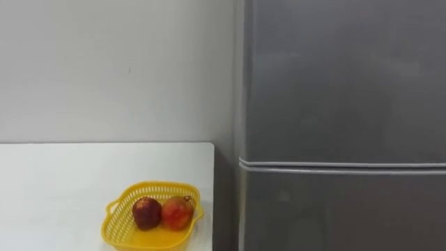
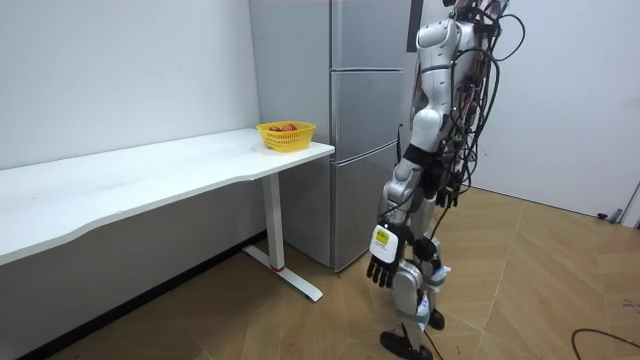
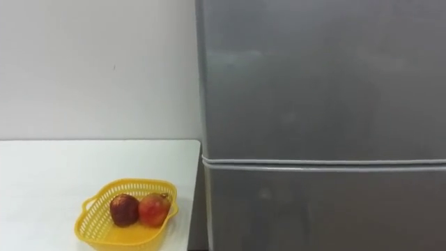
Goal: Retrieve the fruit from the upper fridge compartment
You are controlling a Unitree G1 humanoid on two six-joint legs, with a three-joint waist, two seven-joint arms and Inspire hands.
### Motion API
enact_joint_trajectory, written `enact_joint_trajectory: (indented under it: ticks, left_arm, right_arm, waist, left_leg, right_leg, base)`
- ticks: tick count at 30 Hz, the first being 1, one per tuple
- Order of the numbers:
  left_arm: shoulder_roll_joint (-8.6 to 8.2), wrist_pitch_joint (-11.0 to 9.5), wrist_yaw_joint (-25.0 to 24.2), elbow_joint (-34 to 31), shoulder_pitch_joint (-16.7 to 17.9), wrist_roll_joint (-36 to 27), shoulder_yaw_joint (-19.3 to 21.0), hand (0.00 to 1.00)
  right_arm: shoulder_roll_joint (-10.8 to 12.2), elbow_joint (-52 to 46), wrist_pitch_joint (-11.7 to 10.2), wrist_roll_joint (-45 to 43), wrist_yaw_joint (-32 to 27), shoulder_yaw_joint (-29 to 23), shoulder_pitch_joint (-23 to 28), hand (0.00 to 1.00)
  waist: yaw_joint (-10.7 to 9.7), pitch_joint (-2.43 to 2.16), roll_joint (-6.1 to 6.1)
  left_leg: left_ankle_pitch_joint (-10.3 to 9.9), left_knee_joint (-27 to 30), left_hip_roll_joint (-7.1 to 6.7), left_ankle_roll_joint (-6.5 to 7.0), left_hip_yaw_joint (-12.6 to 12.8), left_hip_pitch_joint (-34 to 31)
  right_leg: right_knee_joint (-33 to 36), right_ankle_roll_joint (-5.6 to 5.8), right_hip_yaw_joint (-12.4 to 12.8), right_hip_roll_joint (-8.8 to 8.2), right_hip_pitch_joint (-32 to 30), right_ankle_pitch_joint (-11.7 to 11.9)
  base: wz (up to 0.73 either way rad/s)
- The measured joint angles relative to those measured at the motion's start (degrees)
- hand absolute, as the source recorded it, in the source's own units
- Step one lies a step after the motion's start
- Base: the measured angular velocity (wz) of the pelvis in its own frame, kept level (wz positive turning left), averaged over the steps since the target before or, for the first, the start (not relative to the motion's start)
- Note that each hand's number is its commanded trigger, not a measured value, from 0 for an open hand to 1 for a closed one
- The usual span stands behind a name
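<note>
A tall grey fridge stands before me with all its doors shut; a seam runs between the upper door and the door below it. In the room view I stand upright on the wooden floor, close in front of the fridge. My left hand hangs low by my leg, with its fingers relaxed and nothing in it.
A white table stands along the wall left of the fridge, with a narrow gap between them. On its near-fridge corner sits a yellow basket holding two red fruits. Open wooden floor lies behind me.
</note>
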Motion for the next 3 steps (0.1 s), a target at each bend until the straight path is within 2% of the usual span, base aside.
enact_joint_trajectory:
  ticks: [3]
  left_arm:
    - [0.0,0.0,-0.5,0.2,0.0,0.0,0.0,0.0]
  right_arm:
    - [0.2,-0.1,0.0,-0.1,0.4,0.0,-0.2,0.0]
  waist:
    - [0.1,0.01,-0.01]
  left_leg:
    - [0.0,0.0,-0.01,0.0,0.0,0.3]
  right_leg:
    - [0.0,0.01,0.1,0.0,0.0,0.0]
  base:
    - [0.0]
